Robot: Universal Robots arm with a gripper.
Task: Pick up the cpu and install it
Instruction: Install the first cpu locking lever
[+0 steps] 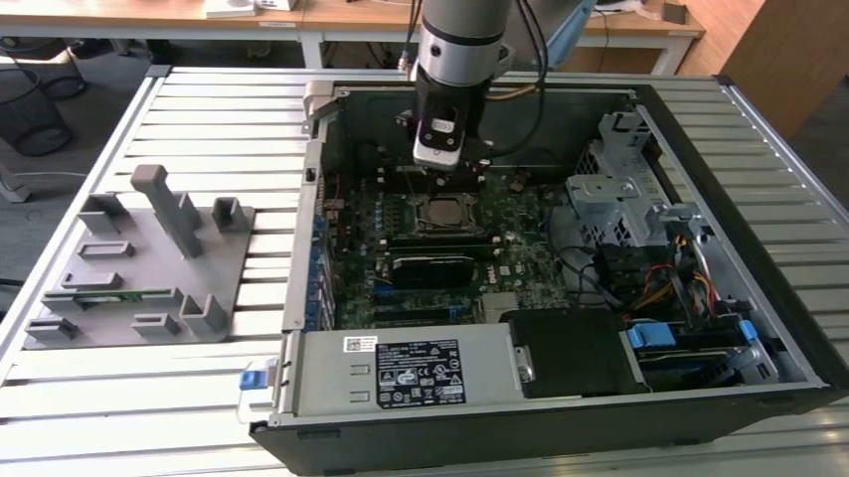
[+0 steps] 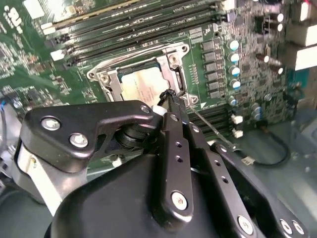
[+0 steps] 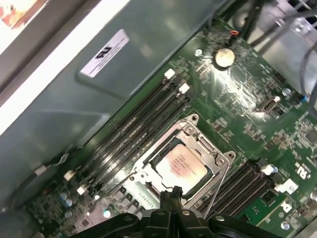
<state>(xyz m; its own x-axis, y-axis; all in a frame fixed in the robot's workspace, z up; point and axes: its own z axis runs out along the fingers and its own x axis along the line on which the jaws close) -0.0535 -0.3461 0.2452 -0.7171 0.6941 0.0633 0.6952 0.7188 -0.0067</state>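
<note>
Cpu (image 3: pixel 182 167): lies flat inside motherboard socket (image 3: pixel 200 144), silver top up, seemingly seated for contact. Pincer (image 3: pixel 171 193): closed tight, empty, tips just over socket's edge.

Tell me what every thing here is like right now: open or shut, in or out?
pincer: shut, holding nothing, by the socket's edge.
cpu: lying flat in the socket, shiny side up.
socket: filled by the cpu.
computer case: lying on its side, open on top.
</note>
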